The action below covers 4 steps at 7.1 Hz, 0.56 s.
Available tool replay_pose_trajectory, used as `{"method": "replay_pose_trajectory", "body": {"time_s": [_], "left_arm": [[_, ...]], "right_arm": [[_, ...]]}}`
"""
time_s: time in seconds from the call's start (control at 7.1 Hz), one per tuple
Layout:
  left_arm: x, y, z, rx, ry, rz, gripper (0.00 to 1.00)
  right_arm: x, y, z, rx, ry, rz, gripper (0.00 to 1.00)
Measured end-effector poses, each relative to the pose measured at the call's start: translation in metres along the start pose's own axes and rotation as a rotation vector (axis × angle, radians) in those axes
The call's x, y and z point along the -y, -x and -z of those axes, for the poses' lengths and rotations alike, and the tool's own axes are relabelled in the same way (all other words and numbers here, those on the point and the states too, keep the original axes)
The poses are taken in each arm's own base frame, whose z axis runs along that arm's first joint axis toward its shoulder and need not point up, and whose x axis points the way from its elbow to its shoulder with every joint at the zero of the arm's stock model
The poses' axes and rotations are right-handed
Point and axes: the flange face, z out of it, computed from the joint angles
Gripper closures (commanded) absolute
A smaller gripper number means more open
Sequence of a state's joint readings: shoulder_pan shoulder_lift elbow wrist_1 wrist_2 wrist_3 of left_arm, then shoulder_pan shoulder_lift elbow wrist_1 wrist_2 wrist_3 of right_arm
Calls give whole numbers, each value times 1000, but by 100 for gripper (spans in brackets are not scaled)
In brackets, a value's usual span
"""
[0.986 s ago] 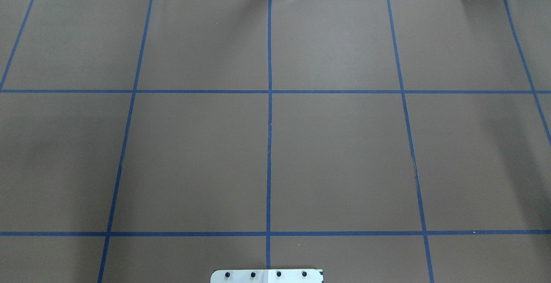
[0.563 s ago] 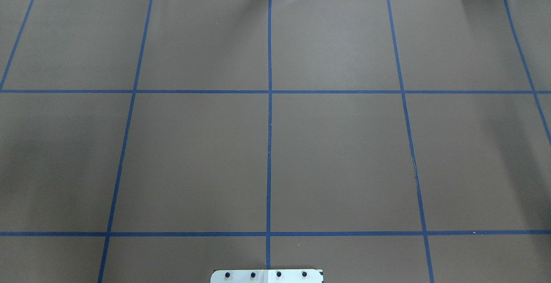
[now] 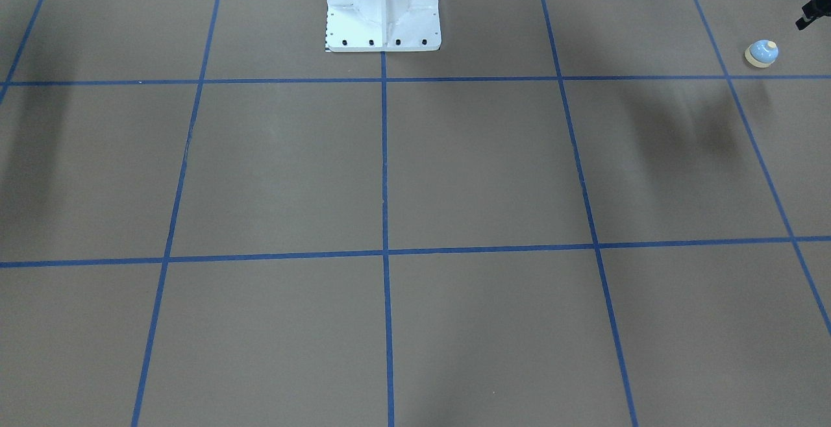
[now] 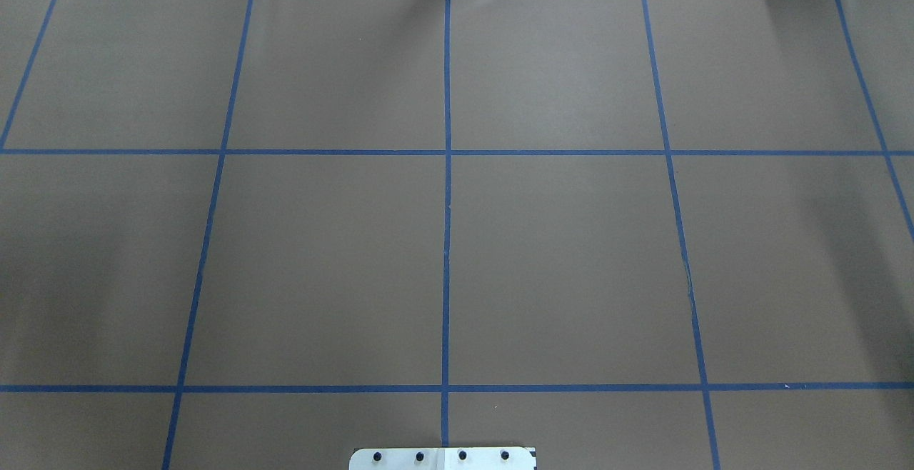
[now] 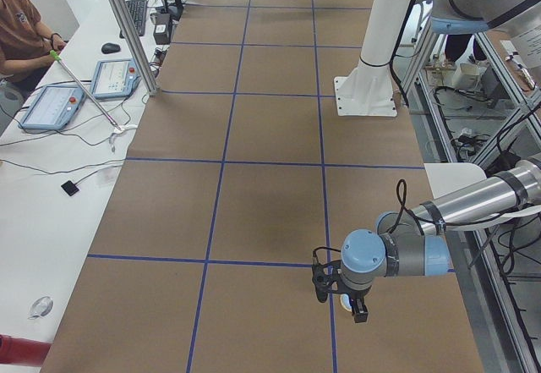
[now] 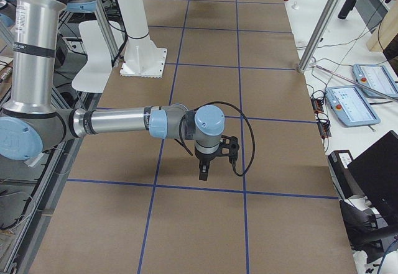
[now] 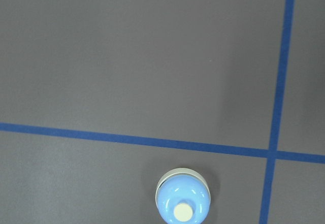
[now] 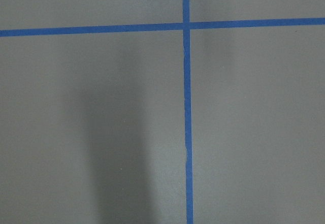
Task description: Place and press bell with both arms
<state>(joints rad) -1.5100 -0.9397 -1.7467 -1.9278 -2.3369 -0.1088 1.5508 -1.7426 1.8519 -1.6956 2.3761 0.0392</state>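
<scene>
**Status: bell not yet grasped, left arm positioned over it**

The brown paper table cover (image 4: 571, 256), gridded with blue tape, carried the white pedestal (image 3: 383, 5) at the robot's edge.

The right arm (image 6: 118, 122) reached out in front of the pedestal on the robot's right. The left arm (image 5: 456, 212) reached out well to the pedestal's left.

The right gripper (image 6: 204, 169) pointed down over bare paper. The left gripper (image 5: 359, 305) hung high above the bell (image 3: 761, 53). The jaws were open on both grippers, and neither wrist view showed any fingers.

The bell stood upright on the paper, well apart from the pedestal on the robot's left. It was roughly level with the pedestal's foot and just behind the tape line crossing in front of it.

Change over the last second: in the overhead view only the soft shadow to the pedestal's left had faded slightly. No arm or bell entered that view.

Assessment: pick-up was still pending. Placing and pressing remained to be done.
</scene>
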Motion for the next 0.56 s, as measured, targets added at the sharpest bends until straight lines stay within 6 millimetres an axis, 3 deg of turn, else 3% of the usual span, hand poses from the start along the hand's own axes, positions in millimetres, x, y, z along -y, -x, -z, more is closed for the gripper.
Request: {"method": "replay_pose_trajectory", "body": {"time_s": [0.14,0.28,0.56], "left_arm": [[9,-6,1,-14,-3,5,0],[30,-20,7,-16,-20,19,0],[54,-62,33,5,-51,82,0]], "right_arm": [[0,0,0,0,1,-1,0],[0,0,0,0,1,-2,0],[-1,-1,0,0,1,-3,0]]}}
